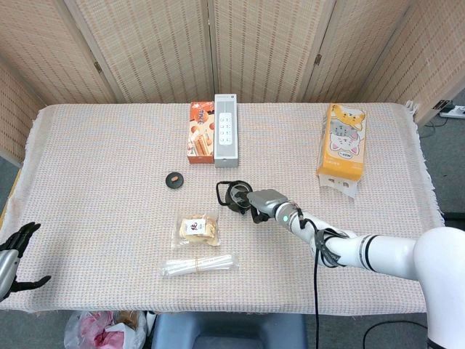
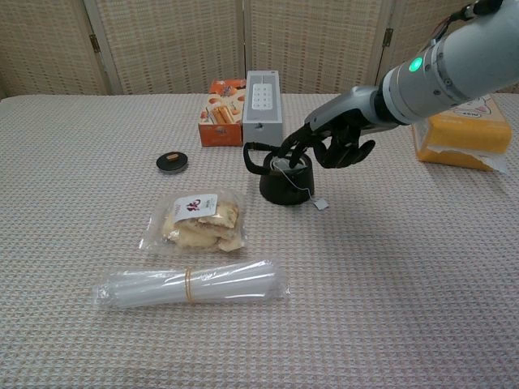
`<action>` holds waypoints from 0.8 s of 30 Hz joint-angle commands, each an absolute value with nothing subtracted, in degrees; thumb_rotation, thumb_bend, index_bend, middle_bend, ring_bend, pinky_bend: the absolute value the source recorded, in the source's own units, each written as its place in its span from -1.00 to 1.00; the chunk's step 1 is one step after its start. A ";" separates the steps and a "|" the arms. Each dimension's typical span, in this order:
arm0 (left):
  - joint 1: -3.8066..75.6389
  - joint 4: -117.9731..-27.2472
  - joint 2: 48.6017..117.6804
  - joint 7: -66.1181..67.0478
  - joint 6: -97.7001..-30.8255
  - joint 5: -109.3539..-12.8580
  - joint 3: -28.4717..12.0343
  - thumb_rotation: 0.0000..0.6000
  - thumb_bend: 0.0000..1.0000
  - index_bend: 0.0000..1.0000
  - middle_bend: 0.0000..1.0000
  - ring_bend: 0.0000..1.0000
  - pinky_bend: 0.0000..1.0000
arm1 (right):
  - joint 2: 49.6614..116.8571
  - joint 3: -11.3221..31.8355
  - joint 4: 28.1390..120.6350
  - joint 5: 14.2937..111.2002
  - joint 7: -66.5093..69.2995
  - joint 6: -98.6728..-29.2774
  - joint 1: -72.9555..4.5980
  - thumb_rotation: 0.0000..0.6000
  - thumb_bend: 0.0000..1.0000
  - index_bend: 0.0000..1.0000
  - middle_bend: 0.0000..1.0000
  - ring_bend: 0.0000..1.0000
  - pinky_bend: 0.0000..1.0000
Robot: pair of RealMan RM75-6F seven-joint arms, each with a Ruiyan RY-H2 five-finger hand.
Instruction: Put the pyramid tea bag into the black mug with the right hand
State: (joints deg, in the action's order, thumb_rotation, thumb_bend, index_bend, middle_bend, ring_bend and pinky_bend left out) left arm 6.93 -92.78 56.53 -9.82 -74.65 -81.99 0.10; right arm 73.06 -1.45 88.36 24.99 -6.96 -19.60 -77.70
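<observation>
Seemingly, the pyramid tea bag (image 2: 285, 165) is sitting inside the black mug (image 2: 285, 180), though only a pale glimpse is showing at the mouth, while its string is trailing over the rim and its small paper tag (image 2: 322, 204) is lying on the surface (image 2: 389, 267) just beside the mug. The right hand (image 2: 328, 144) is hovering at the mug's rim, fingers (image 2: 293, 151) reaching over the opening; whether they are pinching the string or are already free is too hidden to tell. This looks like the hand reaching in toward the tea bag. Next, the hand would need to reach a little deeper without snagging the string or tipping the mug. The left hand (image 1: 14, 256) is idling near the surface's near edge, well apart, fingers spread and holding nothing.
</observation>
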 commanded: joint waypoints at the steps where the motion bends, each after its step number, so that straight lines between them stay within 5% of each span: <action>1: 7.04 -92.71 56.50 -9.93 -74.42 -81.75 0.01 1.00 -0.74 -1.00 -0.83 -0.72 -0.44 | 73.59 -1.12 87.25 26.17 -5.51 -19.07 -77.65 1.00 1.00 -0.96 -0.81 0.85 0.99; 24: 7.47 -92.26 56.16 -11.21 -73.29 -81.04 -0.21 1.00 -0.74 -1.00 -0.83 -0.72 -0.44 | 79.92 -3.14 78.65 31.58 1.21 -16.62 -78.44 1.00 1.00 -0.93 -0.80 0.85 0.99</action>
State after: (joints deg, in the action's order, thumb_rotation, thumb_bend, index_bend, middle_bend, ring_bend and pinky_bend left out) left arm 7.47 -92.26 56.16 -11.21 -73.29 -81.04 -0.21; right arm 79.60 -3.00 79.02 31.32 0.88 -16.84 -78.50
